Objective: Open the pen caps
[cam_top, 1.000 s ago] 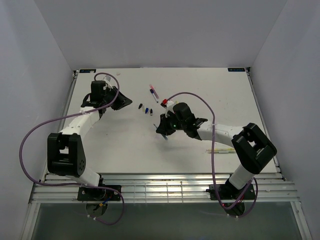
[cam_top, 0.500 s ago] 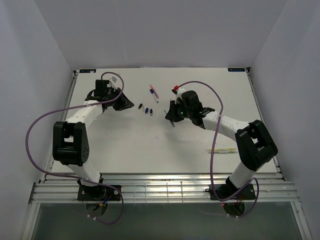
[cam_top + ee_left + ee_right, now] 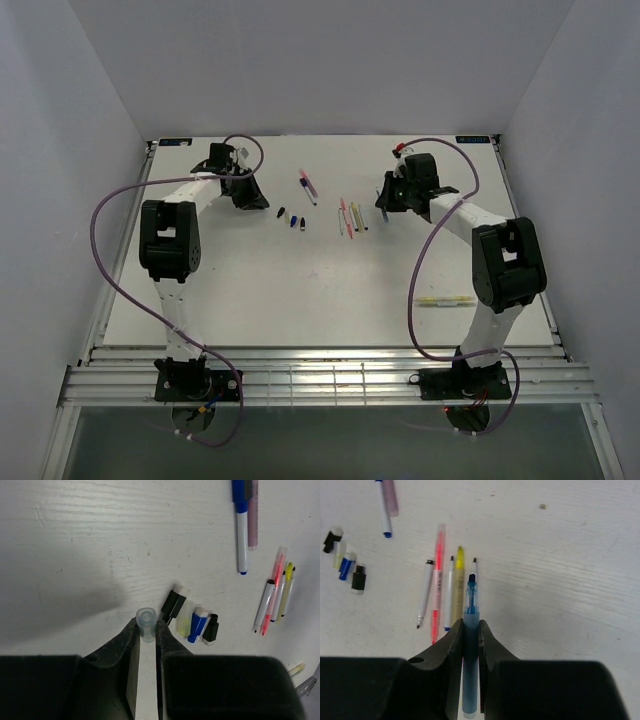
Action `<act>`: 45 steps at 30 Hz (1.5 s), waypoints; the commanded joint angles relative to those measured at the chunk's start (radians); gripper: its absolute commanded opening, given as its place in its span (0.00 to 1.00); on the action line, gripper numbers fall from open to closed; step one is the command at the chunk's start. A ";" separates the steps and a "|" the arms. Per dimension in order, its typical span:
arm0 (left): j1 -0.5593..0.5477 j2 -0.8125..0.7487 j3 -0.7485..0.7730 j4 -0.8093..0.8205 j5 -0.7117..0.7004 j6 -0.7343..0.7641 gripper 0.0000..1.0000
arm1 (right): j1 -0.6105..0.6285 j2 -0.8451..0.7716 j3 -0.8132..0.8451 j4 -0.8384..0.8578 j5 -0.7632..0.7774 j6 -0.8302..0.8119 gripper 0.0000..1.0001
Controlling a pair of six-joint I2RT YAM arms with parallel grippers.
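My left gripper [image 3: 146,625] is shut on a translucent pale-blue pen cap [image 3: 146,619], open end up, just above the table. In front of it lie several loose caps: black [image 3: 173,605], yellowish [image 3: 184,621], blue [image 3: 198,624] and black [image 3: 210,628]. My right gripper [image 3: 471,625] is shut on an uncapped blue pen [image 3: 471,600], tip pointing away. Beside its tip lies a row of uncapped pens: white [image 3: 425,592], pink [image 3: 437,580], yellow [image 3: 458,587]. From above, the left gripper [image 3: 263,205] and right gripper [image 3: 384,206] flank the caps [image 3: 293,221] and the pens [image 3: 350,217].
A blue pen [image 3: 241,525] and a pink pen [image 3: 252,515] lie together farther back [image 3: 307,187]. A yellow pen [image 3: 445,300] lies near the right front of the table. Purple cables [image 3: 110,215] loop beside both arms. White walls stand on the table's left, right and far sides.
The left gripper has come down with the cap and the right one has carried the blue pen to the back right. The row of uncapped pens now shows.
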 commanded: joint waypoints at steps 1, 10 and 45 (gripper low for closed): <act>-0.004 0.036 0.079 -0.040 0.020 0.061 0.00 | -0.030 0.042 0.058 -0.013 0.010 -0.043 0.08; -0.044 0.125 0.134 -0.043 0.065 0.084 0.13 | -0.066 0.148 0.101 -0.010 -0.022 -0.056 0.08; -0.067 -0.063 -0.097 0.006 0.014 0.030 0.45 | -0.030 0.286 0.191 0.036 -0.099 0.017 0.39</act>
